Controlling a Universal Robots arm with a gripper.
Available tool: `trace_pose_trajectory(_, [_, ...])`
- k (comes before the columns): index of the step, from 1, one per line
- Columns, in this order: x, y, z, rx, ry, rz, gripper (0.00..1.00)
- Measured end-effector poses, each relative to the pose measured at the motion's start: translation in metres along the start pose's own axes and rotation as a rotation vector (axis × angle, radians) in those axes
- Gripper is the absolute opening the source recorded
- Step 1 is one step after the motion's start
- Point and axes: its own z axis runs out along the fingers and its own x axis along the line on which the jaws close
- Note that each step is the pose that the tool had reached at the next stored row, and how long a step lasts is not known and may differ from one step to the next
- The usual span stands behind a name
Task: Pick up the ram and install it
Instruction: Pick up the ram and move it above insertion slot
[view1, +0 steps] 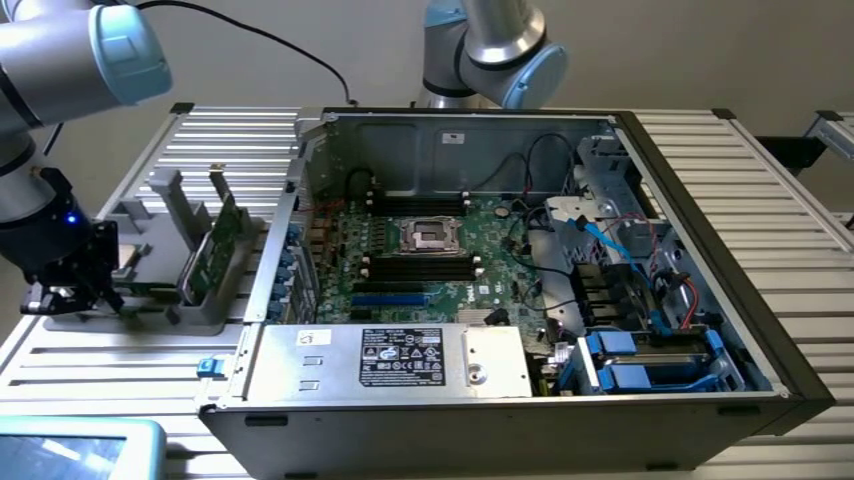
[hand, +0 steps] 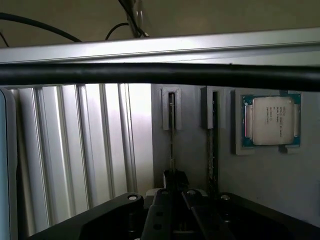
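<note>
The gripper (hand: 171, 176) pinches the ram (hand: 171, 142) in one slot of the grey holder (hand: 192, 150); a second ram (hand: 212, 150) fills the next slot; a chip (hand: 271, 120) lies in its pocket.

Soft even light, wrist view dim

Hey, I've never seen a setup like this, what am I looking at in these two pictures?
This is a robot arm beside an open computer case. One picture comes from a camera off the arm, the other from a camera on its wrist, looking past the gripper. On the table a grey holder keeps ram sticks upright, with a processor chip lying flat beside them. The jaws look closed, low at the holder; whether they grip a stick I can't tell.
</note>
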Motion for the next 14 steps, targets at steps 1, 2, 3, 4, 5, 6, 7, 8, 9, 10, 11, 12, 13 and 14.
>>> trace_pose_trajectory(1, [-0.0001,-0.0001,0.0004,0.0024,-0.0002,-0.007,0.11])
trace_pose_trajectory(2, [-0.0001,-0.0001,0.0007,0.0039,-0.0002,-0.015,0.11])
trace_pose_trajectory(3, [-0.0001,-0.0001,0.0011,0.0048,-0.0002,-0.024,0.11])
trace_pose_trajectory(4, [-0.0001,-0.0001,0.0016,0.0054,-0.0001,-0.039,0.11])
trace_pose_trajectory(5, [-0.0001,-0.0002,0.0018,0.0052,0.0004,-0.057,0.11])
trace_pose_trajectory(6, [-0.0001,-0.0002,0.0021,0.0050,0.0008,-0.075,0.11])
trace_pose_trajectory(7, [-0.0001,-0.0002,0.0025,0.0049,0.0012,-0.094,0.11])
trace_pose_trajectory(8, [-0.0001,-0.0002,0.0027,0.0048,0.0013,-0.103,0.11])
trace_pose_trajectory(9, [0.0000,-0.0002,0.0027,0.0048,0.0014,-0.104,0.11])
trace_pose_trajectory(10, [-0.0001,-0.0002,0.0028,0.0049,0.0013,-0.104,0.11])
trace_pose_trajectory(11, [-0.0001,-0.0003,0.0028,0.0049,0.0013,-0.104,0.11])
trace_pose_trajectory(12, [-0.0001,-0.0002,0.0028,0.0049,0.0013,-0.104,0.11])
trace_pose_trajectory(13, [-0.0001,-0.0002,0.0025,0.0050,0.0011,-0.104,0.11])
trace_pose_trajectory(14, [-0.0002,-0.0003,0.0019,0.0060,-0.0001,-0.104,0.11])
